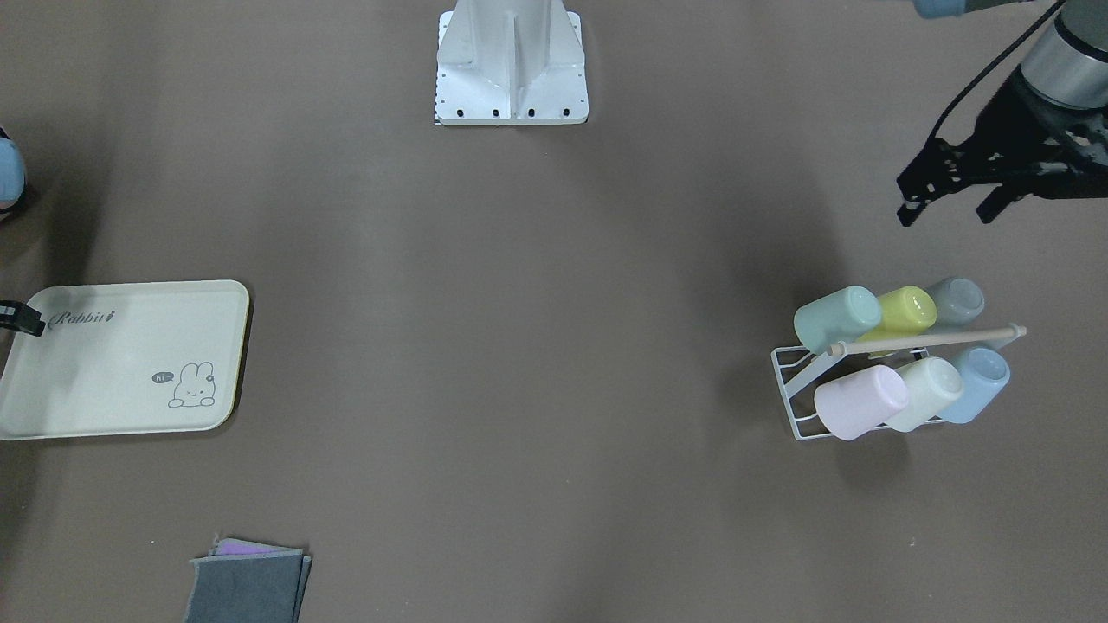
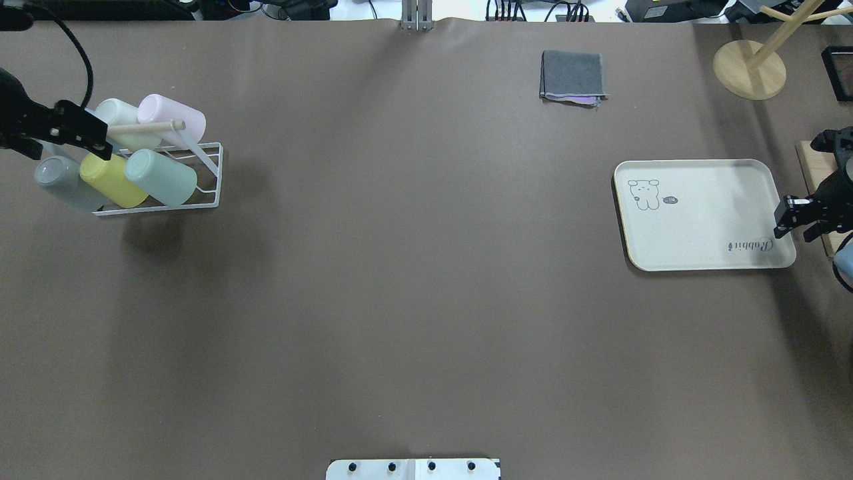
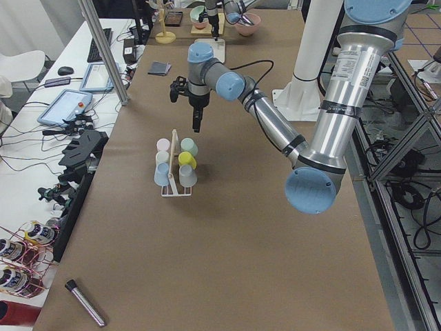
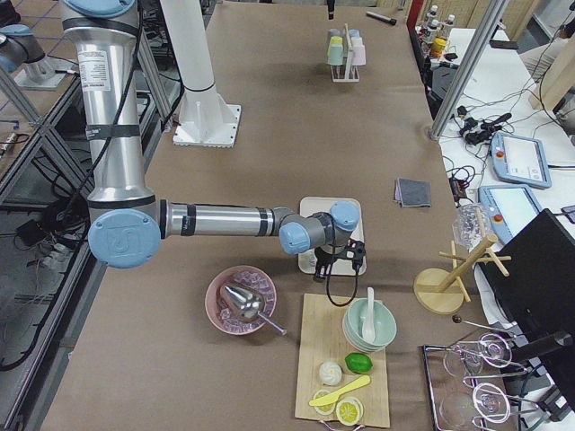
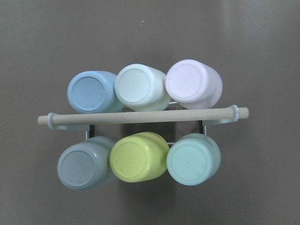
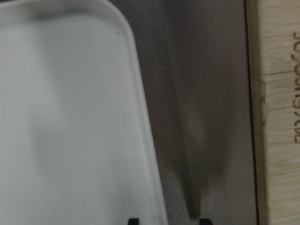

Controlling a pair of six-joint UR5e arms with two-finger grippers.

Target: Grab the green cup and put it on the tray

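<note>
The green cup (image 1: 835,318) is a pale mint tumbler standing upside down at one end of a white wire rack (image 1: 801,385), next to a yellow-green cup (image 1: 905,313). In the left wrist view the green cup (image 5: 193,159) is at the lower right, bottom facing the camera. My left gripper (image 1: 945,212) hovers open and empty above the rack, a little to the robot side of it. The cream tray (image 2: 700,220) with the bunny drawing lies far off on my right. My right gripper (image 2: 795,231) is open and empty over the tray's (image 6: 70,117) outer edge.
The rack also holds grey (image 1: 956,301), pink (image 1: 859,401), white (image 1: 926,391) and blue (image 1: 978,382) cups under a wooden rod (image 1: 926,340). A folded grey cloth (image 2: 573,77) lies at the far side. A wooden board (image 6: 281,117) lies beside the tray.
</note>
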